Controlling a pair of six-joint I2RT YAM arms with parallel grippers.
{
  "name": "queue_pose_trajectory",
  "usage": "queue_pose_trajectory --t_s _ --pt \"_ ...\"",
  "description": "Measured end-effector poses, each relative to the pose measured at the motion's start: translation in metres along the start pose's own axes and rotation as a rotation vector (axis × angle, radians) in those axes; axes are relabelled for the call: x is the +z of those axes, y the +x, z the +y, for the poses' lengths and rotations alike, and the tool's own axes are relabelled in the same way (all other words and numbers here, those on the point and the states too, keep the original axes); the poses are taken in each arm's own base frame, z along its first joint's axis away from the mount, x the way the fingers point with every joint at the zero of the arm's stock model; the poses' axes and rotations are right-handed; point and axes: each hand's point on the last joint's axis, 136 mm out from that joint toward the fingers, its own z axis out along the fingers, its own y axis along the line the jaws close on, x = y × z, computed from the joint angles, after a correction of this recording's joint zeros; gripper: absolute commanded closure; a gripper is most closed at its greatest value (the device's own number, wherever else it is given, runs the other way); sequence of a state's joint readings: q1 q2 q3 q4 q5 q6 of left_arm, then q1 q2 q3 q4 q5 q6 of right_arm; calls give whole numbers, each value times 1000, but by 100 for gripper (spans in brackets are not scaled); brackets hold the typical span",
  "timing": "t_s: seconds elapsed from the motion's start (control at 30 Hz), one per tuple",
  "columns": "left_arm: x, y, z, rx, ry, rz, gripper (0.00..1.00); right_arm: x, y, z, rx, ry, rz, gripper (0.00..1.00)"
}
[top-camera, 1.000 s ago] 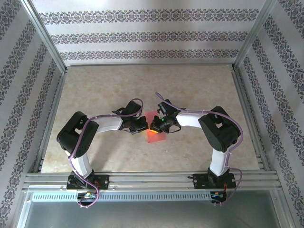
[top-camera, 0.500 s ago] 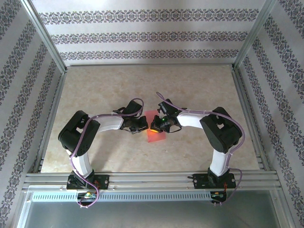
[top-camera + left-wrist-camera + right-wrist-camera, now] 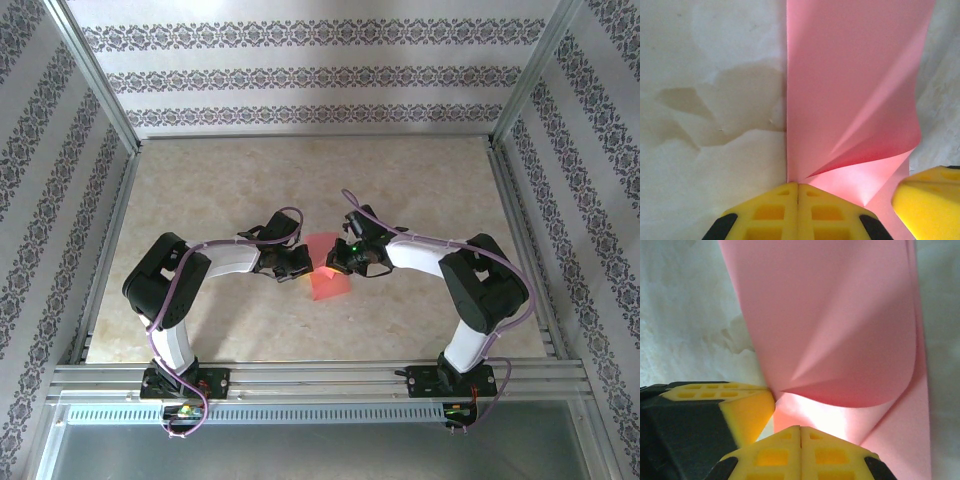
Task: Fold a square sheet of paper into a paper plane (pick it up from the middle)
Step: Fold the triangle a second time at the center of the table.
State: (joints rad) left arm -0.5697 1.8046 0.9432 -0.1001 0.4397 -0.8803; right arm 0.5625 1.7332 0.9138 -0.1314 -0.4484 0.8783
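Observation:
The pink square sheet of paper lies mid-table, doubled over, with a curled upper layer and a diagonal crease. My left gripper is at its left edge. In the left wrist view its yellow fingertips are pressed together where the paper's folds meet, pinching it. My right gripper comes in from the right. Its fingertips are also pressed together on the curled upper layer of the sheet. The two grippers sit almost touching: the left one's yellow finger shows in the right wrist view.
The tabletop is pale marbled stone inside an aluminium frame with patterned walls. Both arms bend inward from their bases at the near edge. Open table lies behind and to both sides of the paper.
The right arm's elbow has swung outward to the right, and its gripper has shifted slightly right along the paper. The left arm has barely moved.

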Motion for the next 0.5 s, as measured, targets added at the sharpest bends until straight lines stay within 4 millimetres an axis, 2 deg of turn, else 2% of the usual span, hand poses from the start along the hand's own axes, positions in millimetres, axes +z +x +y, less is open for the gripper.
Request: queue_pose_trajectory --t_s 0.4,0.5 --pt "0 1 -1 9 5 6 98 6 6 -29 29 80 -1 92" --pt "0 0 -3 10 9 5 96 7 7 -30 29 81 -2 92"
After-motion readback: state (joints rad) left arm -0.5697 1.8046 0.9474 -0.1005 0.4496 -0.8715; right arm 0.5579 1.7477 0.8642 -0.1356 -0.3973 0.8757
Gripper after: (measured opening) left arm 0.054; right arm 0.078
